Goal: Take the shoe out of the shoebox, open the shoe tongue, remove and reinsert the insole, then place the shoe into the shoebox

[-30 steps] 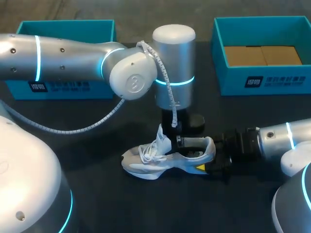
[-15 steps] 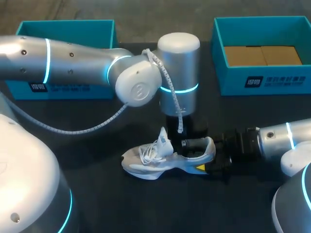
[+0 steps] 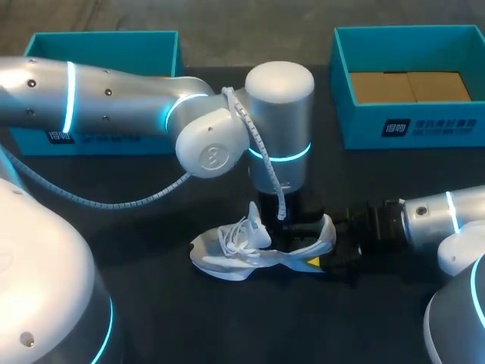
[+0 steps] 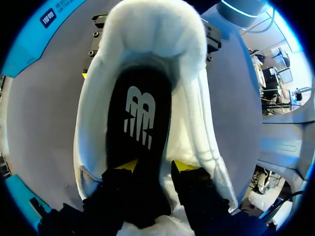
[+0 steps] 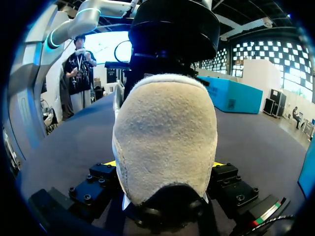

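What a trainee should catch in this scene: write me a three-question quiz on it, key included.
1. True or false: the shoe lies inside a shoebox.
2. Which part of the shoe does the right gripper clamp? A toe, B heel, C laces.
3. Fill in: the left gripper reaches into the shoe, above the black ____.
Key: 1 false, it lies on the table; 2 B; 3 insole.
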Motion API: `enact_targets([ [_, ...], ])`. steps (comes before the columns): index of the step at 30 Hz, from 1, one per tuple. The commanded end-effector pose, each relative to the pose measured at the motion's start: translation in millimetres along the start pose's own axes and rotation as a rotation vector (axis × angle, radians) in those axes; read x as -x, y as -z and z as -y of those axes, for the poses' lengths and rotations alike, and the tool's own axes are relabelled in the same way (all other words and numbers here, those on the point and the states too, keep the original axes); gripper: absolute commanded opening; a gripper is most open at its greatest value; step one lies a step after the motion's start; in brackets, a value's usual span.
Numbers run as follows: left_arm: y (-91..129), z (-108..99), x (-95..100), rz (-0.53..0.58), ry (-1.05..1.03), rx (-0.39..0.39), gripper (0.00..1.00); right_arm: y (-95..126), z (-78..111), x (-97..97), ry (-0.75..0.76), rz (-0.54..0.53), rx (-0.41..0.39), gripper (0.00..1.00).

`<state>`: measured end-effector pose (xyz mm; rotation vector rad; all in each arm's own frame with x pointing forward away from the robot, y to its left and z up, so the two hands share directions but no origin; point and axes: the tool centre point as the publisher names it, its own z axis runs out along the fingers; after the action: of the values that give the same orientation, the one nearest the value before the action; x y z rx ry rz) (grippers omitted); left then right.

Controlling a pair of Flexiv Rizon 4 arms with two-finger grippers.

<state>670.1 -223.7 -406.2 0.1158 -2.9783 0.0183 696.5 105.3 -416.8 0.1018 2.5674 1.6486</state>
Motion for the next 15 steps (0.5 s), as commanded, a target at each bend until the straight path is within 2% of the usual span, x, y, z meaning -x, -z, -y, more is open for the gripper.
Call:
enact_targets([
  [1, -13, 2, 1.9, 0.027, 0.005, 0.001, 0.45, 0, -0.8, -1.1, 0.0, 0.001, -0.003, 0.0],
  [9, -22, 8, 20.0, 0.126, 0.031, -0.016, 0.44, 0, -0.8, -1.1, 0.0, 0.001, -0.003, 0.0],
  [15, -19, 9, 32.3, 0.162, 0.039, -0.01, 0.44, 0, -0.8, -1.1, 0.0, 0.001, -0.003, 0.0],
])
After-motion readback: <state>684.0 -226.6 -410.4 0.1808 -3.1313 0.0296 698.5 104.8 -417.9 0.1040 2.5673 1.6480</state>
